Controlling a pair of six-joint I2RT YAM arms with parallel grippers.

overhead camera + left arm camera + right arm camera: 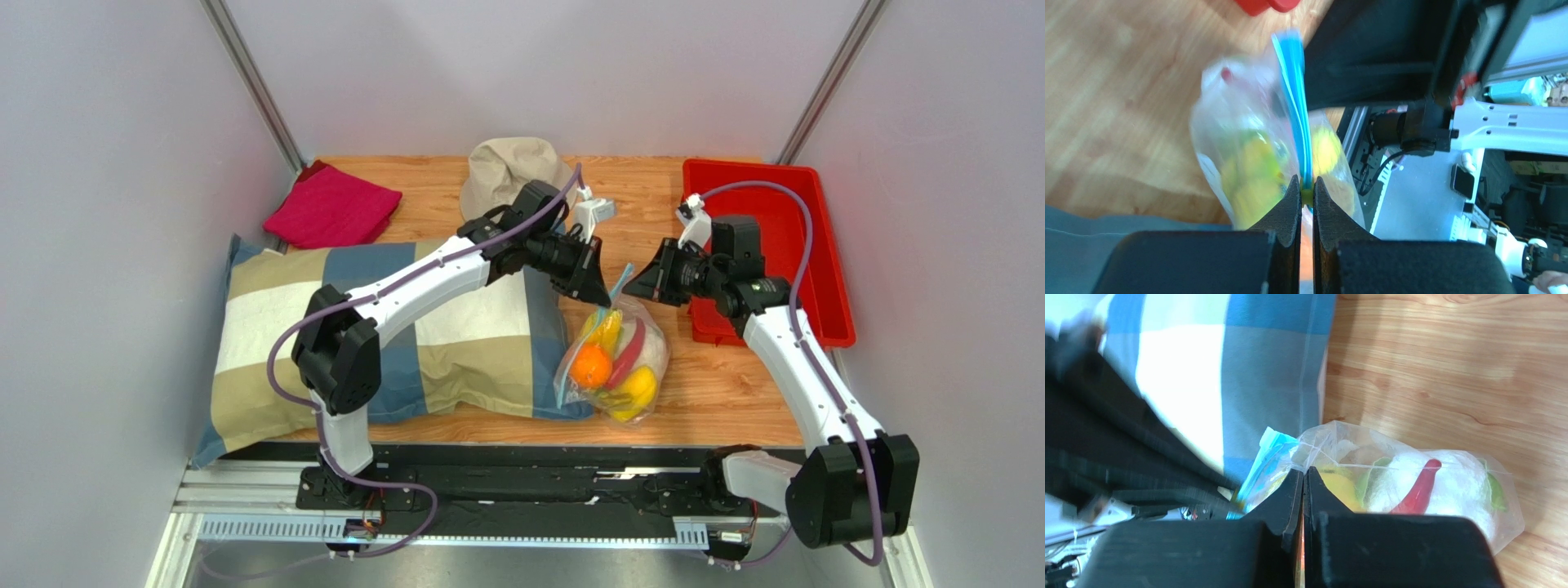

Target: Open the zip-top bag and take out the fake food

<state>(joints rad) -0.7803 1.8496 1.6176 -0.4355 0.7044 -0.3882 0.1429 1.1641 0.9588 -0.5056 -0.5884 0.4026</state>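
- The zip-top bag (617, 358) lies on the wooden surface (736, 398), just right of the near right corner of the checked pillow (368, 325) and left of the red tray (773, 202). Its mouth faces the pillow on the left and is raised between the two arms.
- The left end effector (1307, 190) is fully closed. The light blue zip strip (1290, 79) runs down between its fingers, so it has hold of the bag at the mouth.
- The right end effector (1303, 476) is also fully closed. It pinches the clear film just beside the strip, on the right side of the mouth.
- The fake food (633, 390) is all inside the bag: an orange (591, 365), yellow pieces and a thin red pepper piece (1416, 490) show through the plastic.
- I judge the film to be thin, soft and slippery. It crinkles and has no stiffness, so a grip on plain film can slide out. The zip strip is thicker and is the better place to hold.
- The toys look hollow and light, but together they weigh the bag down, and they can roll when the bag is tilted.
- To open the bag, each side should hold only its own lip. If one pinch catches both lips, pulling apart will drag the whole bag and not part the seal. I cannot tell from these views whether each holds a single lip.
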